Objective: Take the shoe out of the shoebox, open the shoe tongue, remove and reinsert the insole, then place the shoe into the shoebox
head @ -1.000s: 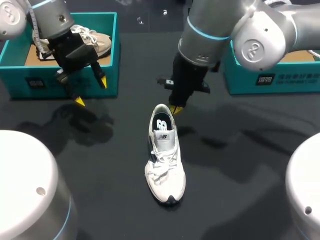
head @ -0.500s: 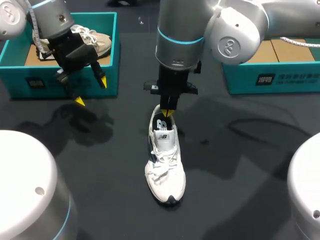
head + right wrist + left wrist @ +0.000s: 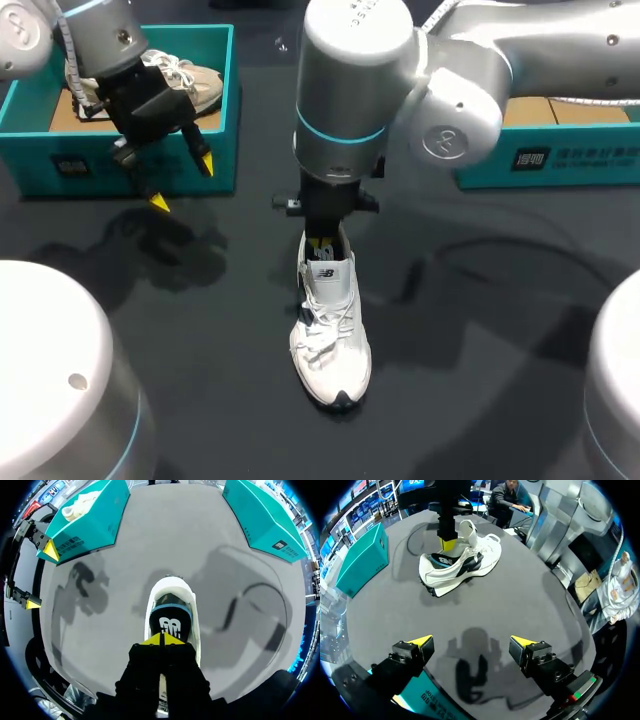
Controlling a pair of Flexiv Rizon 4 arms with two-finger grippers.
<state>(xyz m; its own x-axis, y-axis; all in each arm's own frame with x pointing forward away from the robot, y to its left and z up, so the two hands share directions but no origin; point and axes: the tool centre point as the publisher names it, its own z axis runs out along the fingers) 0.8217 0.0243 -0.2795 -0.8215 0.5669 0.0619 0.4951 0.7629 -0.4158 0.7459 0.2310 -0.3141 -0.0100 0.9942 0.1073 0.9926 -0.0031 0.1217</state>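
Observation:
A white shoe [image 3: 331,335] stands on the dark table, toe toward the front edge. My right gripper [image 3: 322,243] is shut, its yellow tips pressed together and dipped into the shoe's heel opening, just behind the tongue [image 3: 327,272]. In the right wrist view the shut tips [image 3: 162,639] sit over the dark insole [image 3: 169,622] inside the shoe [image 3: 172,591]; nothing shows between them. My left gripper [image 3: 182,180] hangs open in front of the left teal shoebox [image 3: 205,165], far from the shoe [image 3: 462,565]. Its open fingers [image 3: 472,642] hold nothing.
The left shoebox [image 3: 95,517] holds another pale shoe [image 3: 185,80]. A second teal shoebox [image 3: 560,150] stands at the back right, its cardboard lining showing. Both boxes flank the open dark table top around the shoe.
My right arm has swung left and come down, bringing its shut tips from behind the heel into the shoe's opening. The left arm has not moved.

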